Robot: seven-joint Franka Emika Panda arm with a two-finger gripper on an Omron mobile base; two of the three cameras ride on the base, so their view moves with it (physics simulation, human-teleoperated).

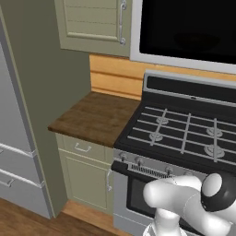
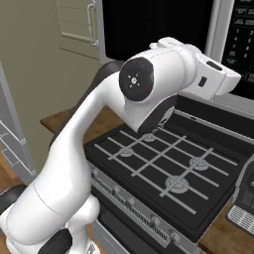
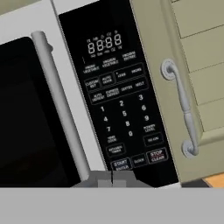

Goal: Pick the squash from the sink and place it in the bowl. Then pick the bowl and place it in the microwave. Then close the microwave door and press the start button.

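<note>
Green cabinets and a wooden counter flank the black gas stove, with the microwave mounted above it, its microwave door shut. Pressed together with nothing between them, the gripper fingertips sit just below the start button on the control panel, beside the door's vertical handle.
</note>
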